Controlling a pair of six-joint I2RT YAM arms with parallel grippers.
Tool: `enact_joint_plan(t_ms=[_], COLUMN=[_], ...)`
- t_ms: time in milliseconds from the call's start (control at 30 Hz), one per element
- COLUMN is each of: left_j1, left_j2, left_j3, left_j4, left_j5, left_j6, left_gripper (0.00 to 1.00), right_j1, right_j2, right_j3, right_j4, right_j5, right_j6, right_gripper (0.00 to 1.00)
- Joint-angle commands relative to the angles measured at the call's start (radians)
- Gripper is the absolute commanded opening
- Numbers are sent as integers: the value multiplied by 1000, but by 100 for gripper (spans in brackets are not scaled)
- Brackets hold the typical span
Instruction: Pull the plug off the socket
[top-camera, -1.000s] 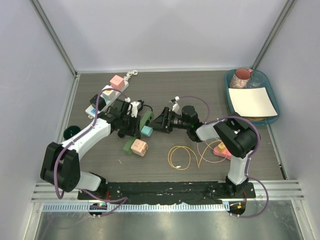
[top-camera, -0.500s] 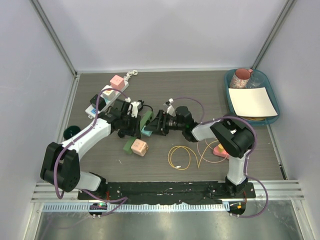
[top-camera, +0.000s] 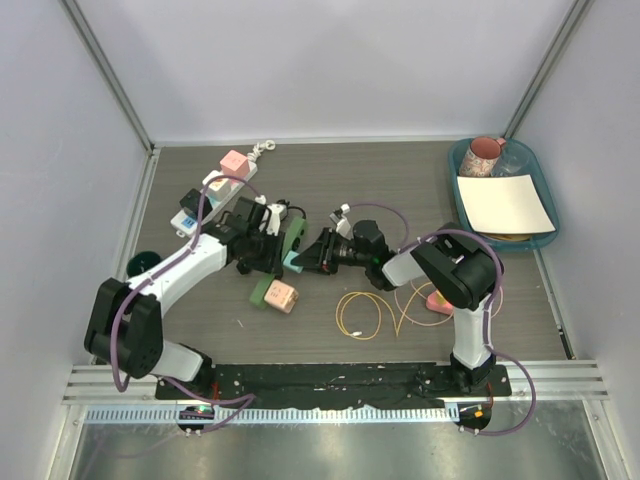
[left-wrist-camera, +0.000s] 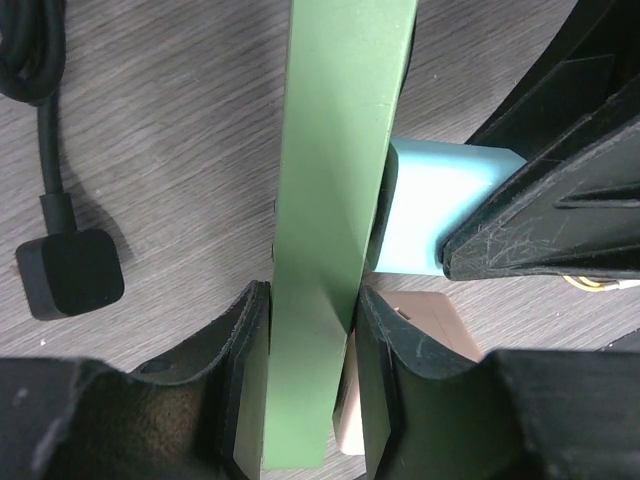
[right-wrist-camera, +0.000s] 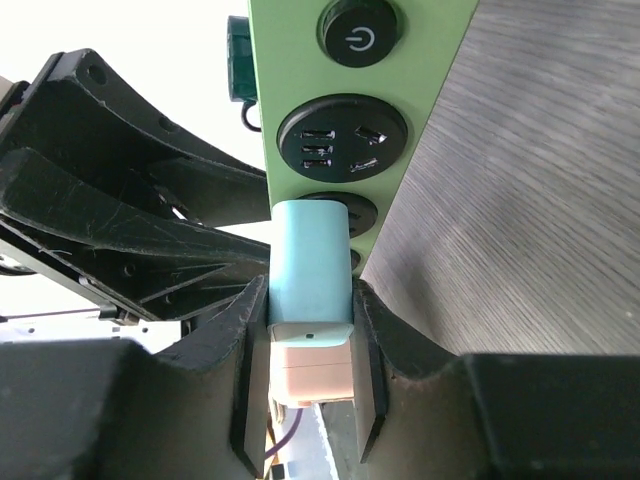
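Nearest my bases, on the near side of the green socket strip (top-camera: 291, 240), lie a yellow cable loop (top-camera: 358, 315) and a pink cube adapter (top-camera: 279, 296). Neither belongs to this step.

At the strip:
- My left gripper (left-wrist-camera: 312, 335) is clamped across the strip's thickness, one finger on each face, holding it stood on edge.
- My right gripper (right-wrist-camera: 310, 315) meets the strip's outlet face and is closed narrow on the light-blue plug (right-wrist-camera: 310, 262), one finger on each flat side.
- The plug sits in the second outlet from the strip's power button (right-wrist-camera: 360, 40), with its body against the strip face. The round outlet between button and plug is vacant.

Status: both grasps are made. Extraction is not done, as no gap shows between plug and strip. In my judgement, what remains is to draw the right gripper straight away from the strip face while the left braces it.

Beyond the strip lies a white power strip (top-camera: 222, 185) carrying a pink plug (top-camera: 233, 162). Far to its right sits a blue tray (top-camera: 541, 165).
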Motion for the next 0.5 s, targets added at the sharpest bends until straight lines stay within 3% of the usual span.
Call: enact_joint_plan(t_ms=[0, 200, 467], left_j1=[7, 27, 73], left_j2=[60, 67, 107], left_j3=[45, 39, 46], left_j4=[-45, -54, -65], left_j5=[-168, -229, -201], left_j6=[22, 10, -12], left_gripper=[0, 0, 0], right_j1=[-8, -15, -54], right_j2=[-51, -88, -167], right_j3=[-31, -96, -186], right_j4=[160, 99, 87], right_j5=[-59, -42, -15], right_j6=[14, -66, -132], right_gripper=[1, 1, 1])
